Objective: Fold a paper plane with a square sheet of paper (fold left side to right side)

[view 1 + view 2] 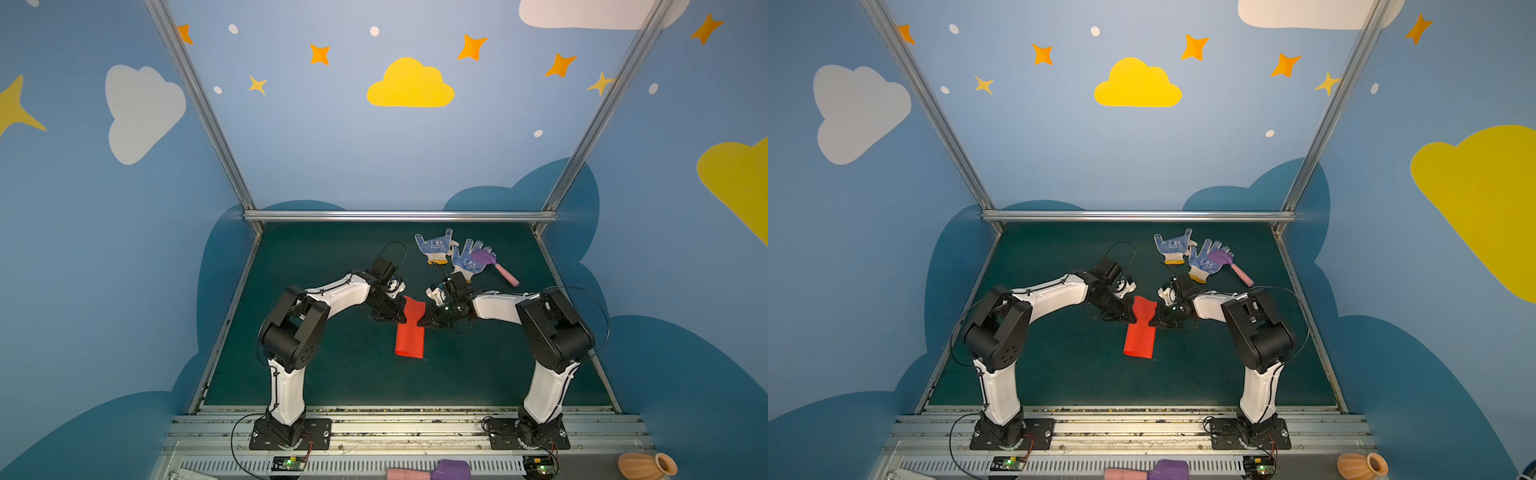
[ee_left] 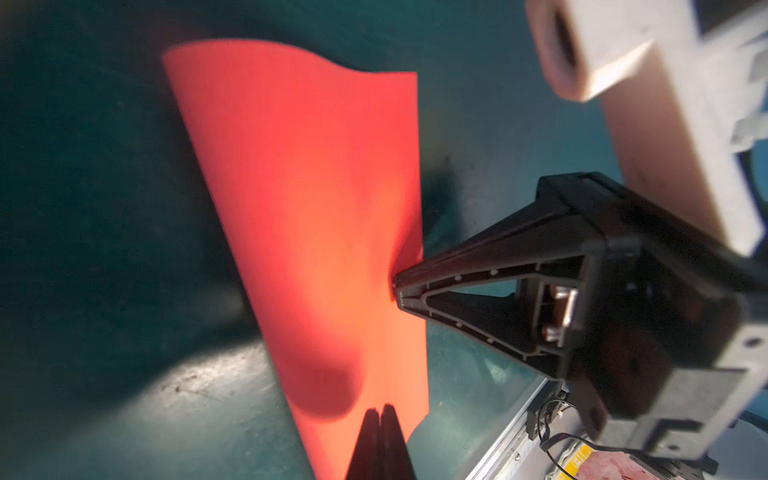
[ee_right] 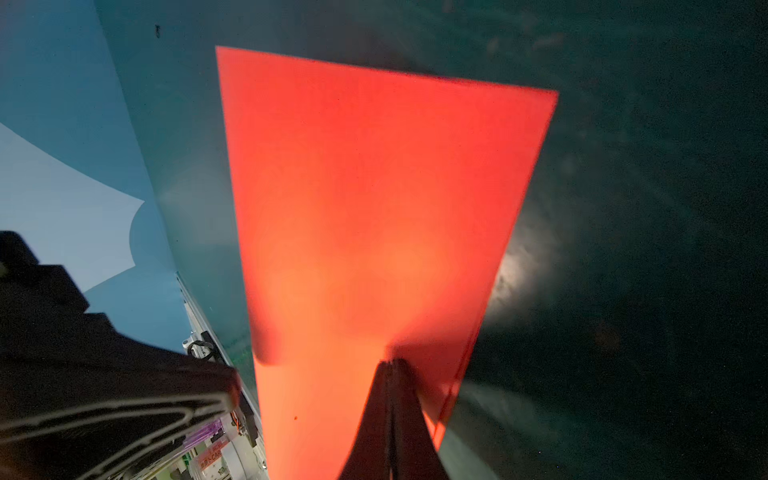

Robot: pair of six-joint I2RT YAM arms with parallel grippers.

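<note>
In both top views the square sheet of paper (image 1: pixel 410 336), a narrow strip, lies mid-mat. The left gripper (image 1: pixel 398 318) is at its nine o'clock edge and the right gripper (image 1: pixel 423 322) at three. Left wrist view: jaws shut, pressing on the paper. Right wrist view: likewise pressing on it. The half-fold looks made — next, I reckon, pressing the crease flat.

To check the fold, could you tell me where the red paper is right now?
In both top views the red paper lies mid-table, its far part pressed down by the left gripper and right gripper, gloves beyond it.
</note>
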